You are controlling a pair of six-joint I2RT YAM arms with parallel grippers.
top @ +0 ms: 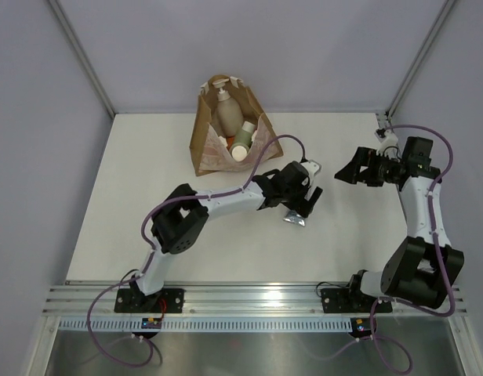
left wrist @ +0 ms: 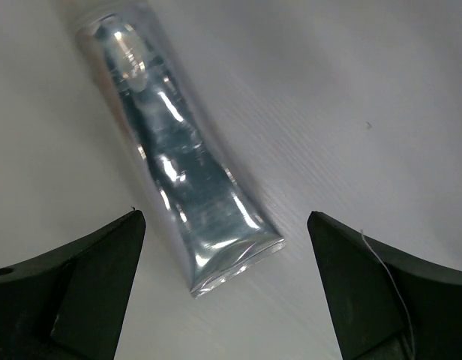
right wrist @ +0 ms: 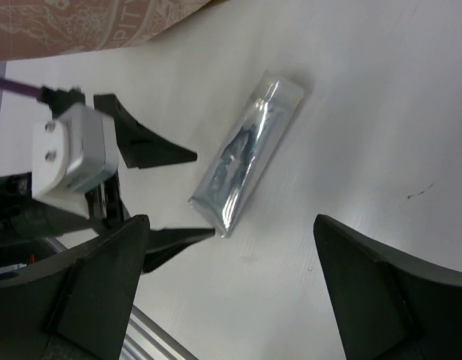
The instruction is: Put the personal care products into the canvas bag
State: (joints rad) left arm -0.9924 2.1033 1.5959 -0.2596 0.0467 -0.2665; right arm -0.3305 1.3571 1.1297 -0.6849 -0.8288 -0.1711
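The silver-blue tube (left wrist: pixel 178 165) lies flat on the white table, its crimped end nearest the camera in the left wrist view. My left gripper (left wrist: pixel 225 217) is open just above it, one finger on each side of the crimped end and neither touching. From above, the tube (top: pixel 295 219) pokes out below the left gripper (top: pixel 300 207). My right gripper (top: pixel 345 172) is open and empty to the right, facing the tube (right wrist: pixel 246 154). The canvas bag (top: pixel 206 149) stands at the back with beige bottles (top: pixel 226 110) inside.
The grey backdrop walls meet the table behind the bag. An aluminium rail (top: pixel 249 294) with both arm bases runs along the near edge. The left gripper's fingers (right wrist: pixel 152 146) show in the right wrist view, with the bag's printed front (right wrist: pixel 103 22) at the upper left.
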